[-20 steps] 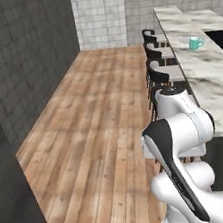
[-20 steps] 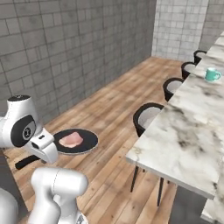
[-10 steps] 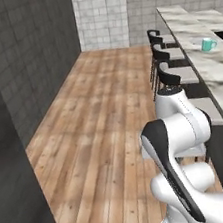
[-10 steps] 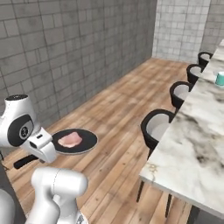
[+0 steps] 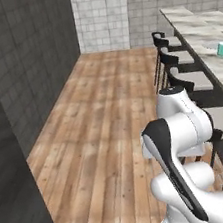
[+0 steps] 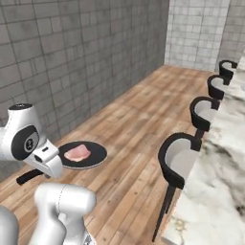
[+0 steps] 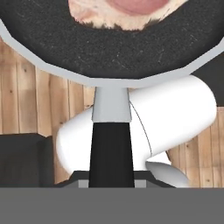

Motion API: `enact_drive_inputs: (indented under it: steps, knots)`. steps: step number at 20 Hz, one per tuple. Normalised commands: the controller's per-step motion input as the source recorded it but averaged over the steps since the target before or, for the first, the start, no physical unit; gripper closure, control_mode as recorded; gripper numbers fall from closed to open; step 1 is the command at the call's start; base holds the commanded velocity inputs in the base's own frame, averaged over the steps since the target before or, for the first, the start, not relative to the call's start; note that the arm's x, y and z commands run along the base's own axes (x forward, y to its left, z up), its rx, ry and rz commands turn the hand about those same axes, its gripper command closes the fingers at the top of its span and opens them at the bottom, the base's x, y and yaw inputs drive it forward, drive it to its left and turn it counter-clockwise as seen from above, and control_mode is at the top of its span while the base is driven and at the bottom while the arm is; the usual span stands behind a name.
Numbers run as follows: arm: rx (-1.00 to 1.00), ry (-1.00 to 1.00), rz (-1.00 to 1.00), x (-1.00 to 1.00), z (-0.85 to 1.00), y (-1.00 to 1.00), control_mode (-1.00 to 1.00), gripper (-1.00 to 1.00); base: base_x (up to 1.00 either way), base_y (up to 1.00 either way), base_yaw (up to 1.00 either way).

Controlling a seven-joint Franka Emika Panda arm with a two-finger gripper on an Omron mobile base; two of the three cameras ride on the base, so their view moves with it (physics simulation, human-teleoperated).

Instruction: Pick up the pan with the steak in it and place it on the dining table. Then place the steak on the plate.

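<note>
The pan [image 6: 82,155], carried level above the wooden floor [image 6: 139,119], rides at the end of the arm at about 8 o'clock in the right base view, with the steak [image 6: 77,153] lying flat inside it, slightly toward the arm's side of centre. In the hand view the pan's pale rim [image 7: 52,70] curves across the top and its black handle [image 7: 111,153] runs straight down at 6 o'clock into the gripper [image 7: 111,183], whose jaws are clamped together on it.

The dining table [image 6: 217,158] runs along the right of that base view, from 5 o'clock to 2 o'clock, well apart from the pan. Its marble edge overhangs a row of dark bar stools [image 6: 179,160] tucked just beside it.

Between the pan and the stools lies a broad strip of bare floor, reaching back to the tiled wall [image 6: 191,28] at 1 o'clock. A grey block wall [image 6: 72,62] bounds the floor on the left.

In the left base view a small teal cup [image 5: 222,49] stands on the table at 2 o'clock.
</note>
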Motion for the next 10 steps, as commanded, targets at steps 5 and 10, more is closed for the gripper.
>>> enact_drive_inputs:
  steps: [5, 10]
  knots:
    - [0.0, 0.0, 0.0, 0.0, 0.0, 0.0, 1.0, 1.0, 0.7, 0.36, -0.06]
    - [0.0, 0.0, 0.0, 0.0, 0.0, 0.0, 1.0, 1.0, 0.73, 0.38, -0.08]
